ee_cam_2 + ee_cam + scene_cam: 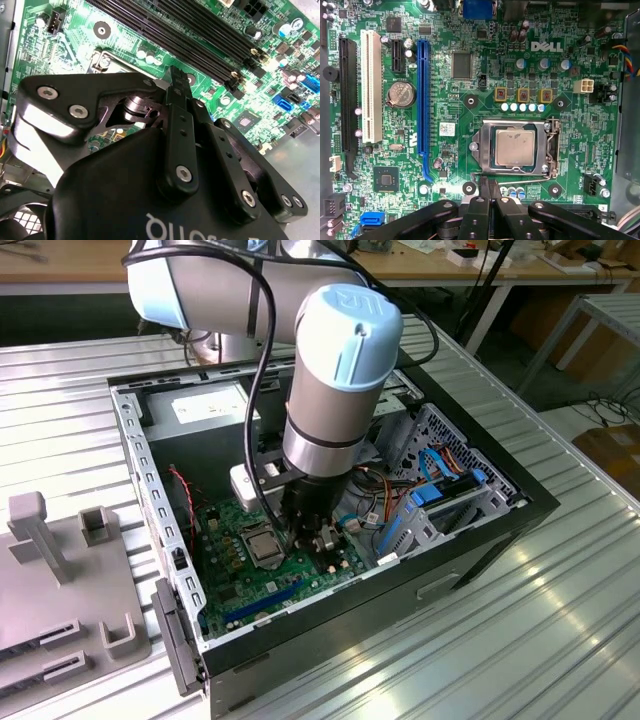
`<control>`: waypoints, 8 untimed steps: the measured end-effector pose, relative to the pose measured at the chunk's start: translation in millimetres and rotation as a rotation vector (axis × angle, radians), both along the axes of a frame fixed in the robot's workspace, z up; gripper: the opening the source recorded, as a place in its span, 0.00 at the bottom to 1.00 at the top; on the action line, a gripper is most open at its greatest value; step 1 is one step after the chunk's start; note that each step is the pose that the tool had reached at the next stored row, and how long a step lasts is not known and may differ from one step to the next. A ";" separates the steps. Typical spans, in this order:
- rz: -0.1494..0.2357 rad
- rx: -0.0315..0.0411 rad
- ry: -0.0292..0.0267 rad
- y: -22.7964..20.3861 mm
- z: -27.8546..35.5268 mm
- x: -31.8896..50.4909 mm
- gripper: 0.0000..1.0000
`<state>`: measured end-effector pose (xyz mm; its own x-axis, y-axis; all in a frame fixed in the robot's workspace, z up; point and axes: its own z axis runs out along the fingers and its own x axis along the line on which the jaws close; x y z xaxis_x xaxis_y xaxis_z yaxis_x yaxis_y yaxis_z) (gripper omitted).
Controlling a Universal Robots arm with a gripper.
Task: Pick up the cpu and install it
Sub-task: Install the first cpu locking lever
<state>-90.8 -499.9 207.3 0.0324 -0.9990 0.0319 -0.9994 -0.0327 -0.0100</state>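
The arm reaches down into an open computer case [330,570] that lies on a ribbed metal counter [560,640], its gripper [308,533] low over the green motherboard [250,585]. In the first wrist view the cpu [515,146], a flat square chip with a plain silver-grey top, sits seated inside the square metal socket frame [516,122] near the middle of the motherboard [445,107]; in the exterior view the cpu [263,540] appears as a small grey square just beside the gripper, on the exterior view's left of it. The gripper [488,186] has its two dark fingers [483,184] pressed together with nothing between them, their tips just beside the frame's near edge and apart from the chip itself. A long blue expansion slot [422,105], a white slot [371,85] and a round coin battery [401,94] lie well apart from the socket on the same board. In the second wrist view the gripper [178,81] is seen from behind, its fingers closed into a narrow point above the board [125,40], near the long black memory slots [200,35]. On the counter at the exterior view's left stands a grey fixture [60,590] with upright posts, well apart from the case.
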 end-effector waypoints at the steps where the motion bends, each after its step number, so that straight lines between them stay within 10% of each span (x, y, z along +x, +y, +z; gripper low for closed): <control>1: 0.000 0.0000 -0.0013 0.0 -0.2 0.1 0.11; 8: 0.000 -0.0007 -0.0117 0.0 -2.7 0.5 0.11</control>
<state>-90.3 -499.9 204.6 0.0320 -0.9989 0.0330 -0.9992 -0.0327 -0.0216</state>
